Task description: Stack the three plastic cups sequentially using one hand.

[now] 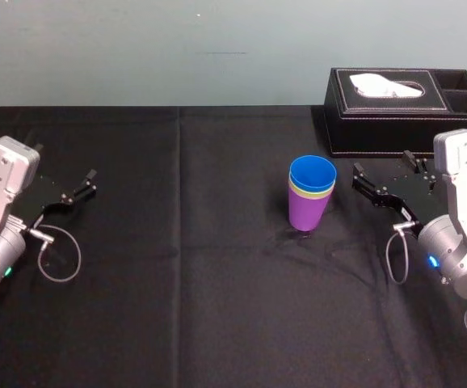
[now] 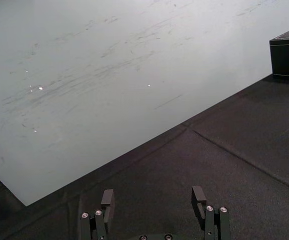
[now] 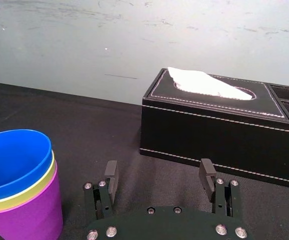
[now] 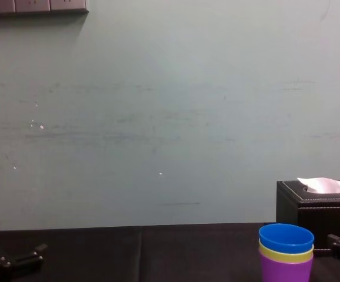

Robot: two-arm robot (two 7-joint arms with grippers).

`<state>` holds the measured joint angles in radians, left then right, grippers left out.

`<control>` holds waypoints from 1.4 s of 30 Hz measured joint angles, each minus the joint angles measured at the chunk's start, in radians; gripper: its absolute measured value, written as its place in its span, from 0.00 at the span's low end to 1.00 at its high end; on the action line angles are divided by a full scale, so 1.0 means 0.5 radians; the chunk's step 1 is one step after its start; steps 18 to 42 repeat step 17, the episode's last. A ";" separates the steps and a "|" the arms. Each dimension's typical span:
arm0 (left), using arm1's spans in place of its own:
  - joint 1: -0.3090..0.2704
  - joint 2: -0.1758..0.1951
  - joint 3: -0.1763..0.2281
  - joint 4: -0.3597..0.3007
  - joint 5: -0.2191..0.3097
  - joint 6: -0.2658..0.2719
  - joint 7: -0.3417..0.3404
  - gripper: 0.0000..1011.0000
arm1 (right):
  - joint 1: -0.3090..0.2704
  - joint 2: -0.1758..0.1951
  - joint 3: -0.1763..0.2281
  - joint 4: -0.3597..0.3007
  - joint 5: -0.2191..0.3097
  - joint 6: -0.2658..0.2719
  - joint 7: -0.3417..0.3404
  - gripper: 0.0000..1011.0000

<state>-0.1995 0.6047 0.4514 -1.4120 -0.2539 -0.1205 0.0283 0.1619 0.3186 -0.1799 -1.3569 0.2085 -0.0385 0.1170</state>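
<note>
The three plastic cups stand nested upright in one stack point(image 1: 311, 192) on the black tablecloth, right of centre: purple cup point(image 1: 308, 212) outermost at the bottom, yellow-green rim point(image 1: 305, 192) in the middle, blue cup point(image 1: 313, 173) innermost on top. The stack also appears in the right wrist view point(image 3: 18, 185) and the chest view point(image 4: 286, 251). My right gripper point(image 1: 383, 179) hovers just right of the stack, apart from it, open and empty point(image 3: 158, 176). Far left, my left gripper point(image 1: 73, 192) hovers open with nothing between its fingers point(image 2: 153, 199).
A black tissue box point(image 1: 403, 110) with a white tissue sits at the back right, close behind my right gripper. Black cloth point(image 1: 185, 283) covers the table; a pale wall rises behind.
</note>
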 joint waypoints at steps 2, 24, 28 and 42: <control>0.000 0.000 0.000 0.000 0.000 0.000 0.000 1.00 | 0.000 0.000 0.000 0.000 0.000 0.000 0.000 0.99; 0.000 0.000 0.000 0.000 0.000 0.000 0.000 1.00 | 0.000 0.000 0.000 0.000 0.000 0.000 0.000 0.99; 0.000 0.000 0.000 0.000 0.000 0.000 0.000 1.00 | 0.000 0.000 0.000 0.000 0.000 0.000 0.000 0.99; 0.000 0.000 0.000 0.000 0.000 0.000 0.000 1.00 | 0.000 0.000 0.000 0.000 0.000 0.000 0.000 0.99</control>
